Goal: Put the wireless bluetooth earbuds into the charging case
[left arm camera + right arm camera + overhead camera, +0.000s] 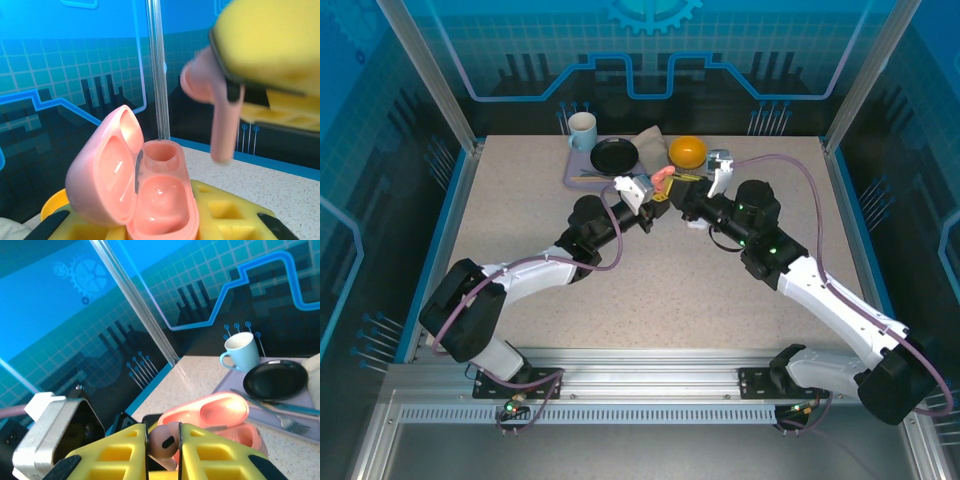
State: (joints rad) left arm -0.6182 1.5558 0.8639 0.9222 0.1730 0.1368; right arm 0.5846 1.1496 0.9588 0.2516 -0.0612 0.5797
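The jaws of the left gripper [150,225] are gripping the salmon-pink charging case [162,205] narrowly between their yellow fingers [225,215]. The case's lid [102,170] is standing swung open to the left and its two moulded wells are showing inside. The jaws of the right gripper [163,452] are pinching a salmon-pink earbud [162,442] between their own yellow pads [210,452], almost closed on it.

In the left wrist view that earbud [220,115] is hanging under the right gripper's finger [270,50] with its stem pointing down. It is sitting above and to the right of the open case, near it but not touching it. In the right wrist view the case [210,412] is lying just beyond the pinched earbud, its lid tilted up.

From above, the two grippers are meeting nose to nose near the far middle of the table [520,220], the left gripper [656,197] on one side and the right gripper [686,198] on the other. The pink case [664,179] is showing between them.

Behind them, a lavender tray [574,172] is carrying a light blue mug [582,130], a black plate [614,155] and a fork [272,415]. A folded cloth [648,143] and an orange [687,151] bowl are resting just to the right of the plate.
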